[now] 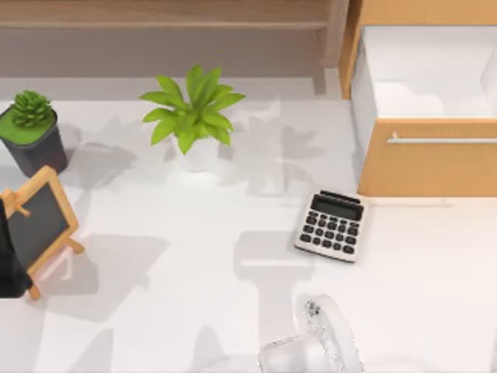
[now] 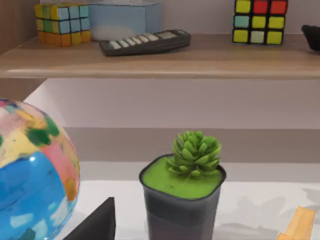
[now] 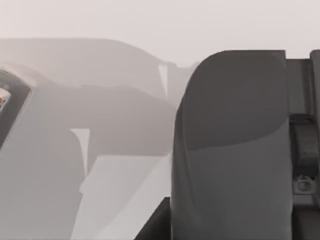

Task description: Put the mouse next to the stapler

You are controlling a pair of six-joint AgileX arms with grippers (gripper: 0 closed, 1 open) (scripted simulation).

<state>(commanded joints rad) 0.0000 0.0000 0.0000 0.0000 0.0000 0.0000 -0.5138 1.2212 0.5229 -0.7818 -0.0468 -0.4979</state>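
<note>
Pale object: a pale, see-through shape (image 1: 311, 350) is seen at the near edge of the table (image 1: 155, 311), a bit right of the middle.
Right gripper: whether it is open or closed cannot be told.
Right wrist view: a big dark grey rounded shape (image 3: 230, 150) is seen very close up (it may be part of the gripper or the mouse; this cannot be told).
Left gripper: a dark part of the left arm (image 1: 9, 260) is seen at the table's left edge. Whether it is open or closed cannot be told.
Mouse: where it lies cannot be told for sure.
Chalkboard: a small board in a wooden frame (image 1: 39, 221) is stood just beside the left arm.
Calculator: a grey-and-black one (image 1: 331, 225) is laid flat, right of the middle.
Spiky plant: it is kept in a dark pot (image 1: 31, 132), far back on the left, also seen close in the left wrist view (image 2: 187, 190).
Colourful ball: it is seen near the dark pot (image 2: 30, 175).
Leafy plant: it is set in a white pot (image 1: 194, 116), near the back.
Drawer: a wooden one (image 1: 427, 155) is pulled open at the back right.
Shelf: a wooden board (image 2: 160, 60) is seen behind, with two colour cubes (image 2: 62, 22) (image 2: 260, 20) and a dark keypad (image 2: 145, 41) laid on it.
</note>
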